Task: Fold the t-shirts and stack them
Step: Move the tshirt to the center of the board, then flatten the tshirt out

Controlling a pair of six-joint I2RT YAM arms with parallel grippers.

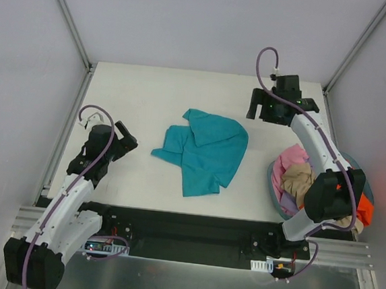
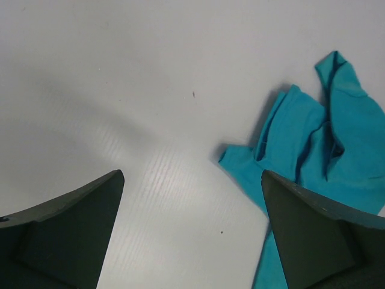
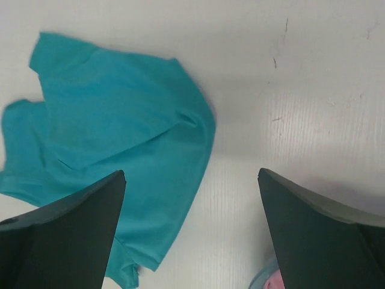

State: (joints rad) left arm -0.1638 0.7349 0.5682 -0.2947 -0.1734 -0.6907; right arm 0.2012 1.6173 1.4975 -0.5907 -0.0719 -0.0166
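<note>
Cloth is lying loose near the middle of the flat white table (image 1: 149, 100): a soft teal short-sleeved t-shirt (image 1: 204, 152), unfolded and rumpled, with one part doubled over itself at the far side and a sleeve poking out toward the left arm. In the left wrist view the teal short-sleeved t-shirt (image 2: 346, 138) is taking up the right side, deeply creased. In the right wrist view the same garment (image 3: 120, 132) is spreading across the left half.

More shirts are sitting bundled in a round blue-grey basket (image 1: 272, 182) at the near right of the table, close against the right arm. A pink cloth shirt (image 1: 292, 156) is lying at its far side, a tan cloth shirt (image 1: 298, 181) is bunching in the middle, and a lavender cloth shirt (image 1: 285, 204) is showing at the near left. A bright orange cloth shirt (image 1: 366, 212) is peeking out at the right, partly hidden behind the arm's dark joint.

Left of the teal shirt, the left gripper (image 1: 124, 143) is hovering over bare table, apart from the cloth, its jaws spread wide and gripping nothing. The right gripper (image 1: 279, 106) is hovering over the far right of the table, beyond the basket and apart from the teal shirt, its jaws likewise spread wide and empty.
</note>
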